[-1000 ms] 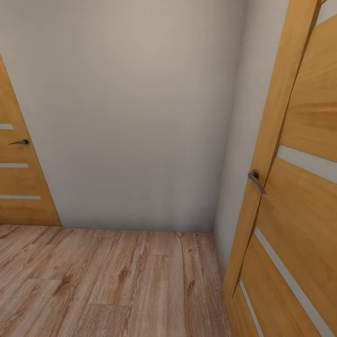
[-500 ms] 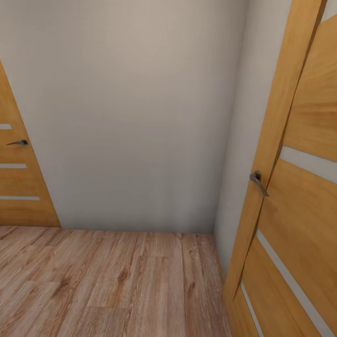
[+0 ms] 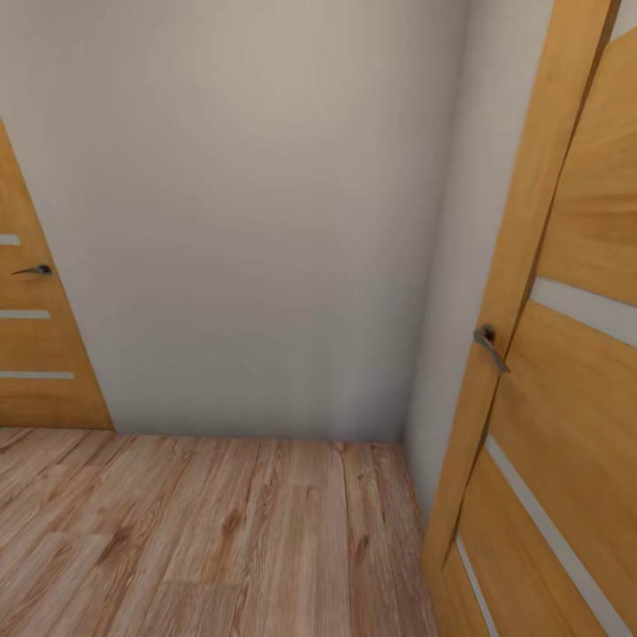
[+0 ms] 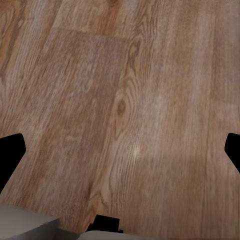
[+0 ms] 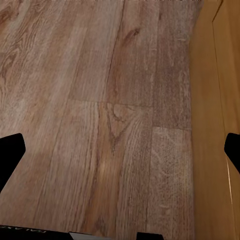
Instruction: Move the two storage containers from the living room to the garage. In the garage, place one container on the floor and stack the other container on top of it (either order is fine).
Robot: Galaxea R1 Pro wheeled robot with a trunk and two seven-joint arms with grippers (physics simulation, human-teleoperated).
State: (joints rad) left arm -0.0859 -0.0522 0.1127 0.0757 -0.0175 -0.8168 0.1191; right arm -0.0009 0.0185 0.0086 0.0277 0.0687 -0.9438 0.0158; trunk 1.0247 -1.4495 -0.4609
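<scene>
The two storage containers are out of view. I face a corner of beige wall (image 3: pixel 257 221) over light wood plank flooring (image 3: pixel 203 531). In the left wrist view my left gripper (image 4: pixel 120 150) hangs open above the planks, its dark fingertips (image 4: pixel 10 155) far apart with nothing between them. My right gripper (image 5: pixel 120 155) is open too in the right wrist view, over planks beside a wooden door (image 5: pixel 217 115), and holds nothing.
An orange-brown wooden door (image 3: pixel 566 354) with a grey lever handle (image 3: pixel 488 345) stands close on the right. Another such door (image 3: pixel 31 336) with a handle (image 3: pixel 34 270) is set in the wall at the left. The wall corner lies straight ahead.
The whole picture has spread outward a little: both doors sit slightly nearer the frame's edges, so the camera has edged forward. Nothing else has changed.
</scene>
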